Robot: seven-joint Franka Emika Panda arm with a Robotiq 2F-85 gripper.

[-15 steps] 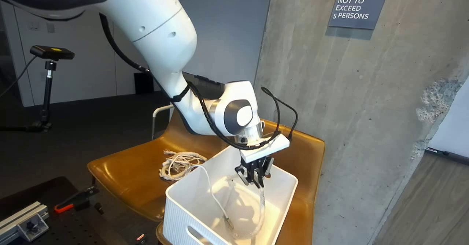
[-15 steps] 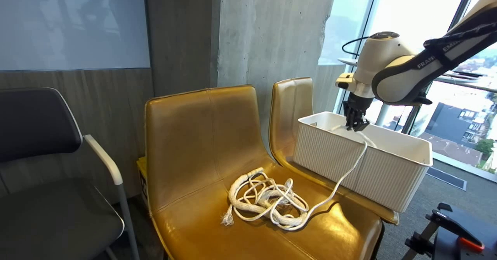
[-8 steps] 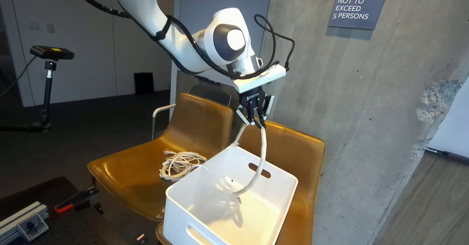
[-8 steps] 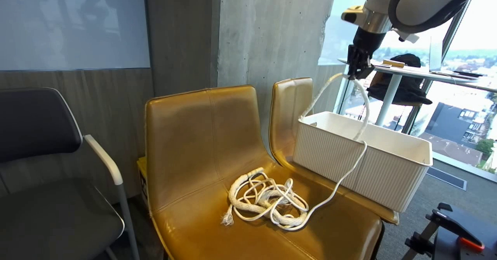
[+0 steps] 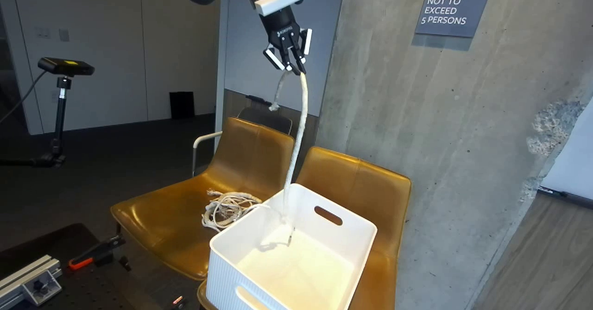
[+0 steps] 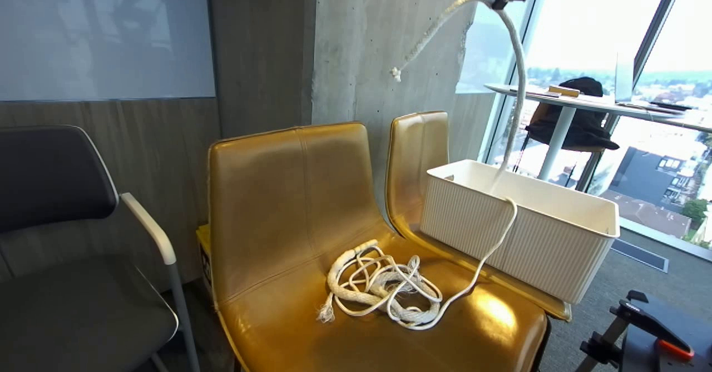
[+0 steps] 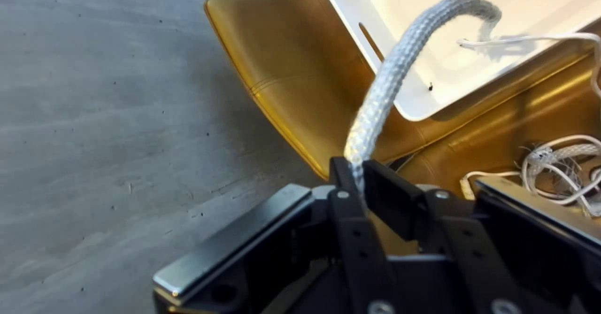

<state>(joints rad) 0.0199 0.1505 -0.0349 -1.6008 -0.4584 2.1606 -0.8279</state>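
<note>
My end effector grips a thick white braided rope near one end; its longer length hangs down into a rectangular white ribbed plastic bin on a golden-brown leather-look chair.

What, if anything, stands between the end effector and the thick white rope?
Nothing visible: the end effector is closed right on the thick white rope. From there the rope runs down into the white bin.
</note>
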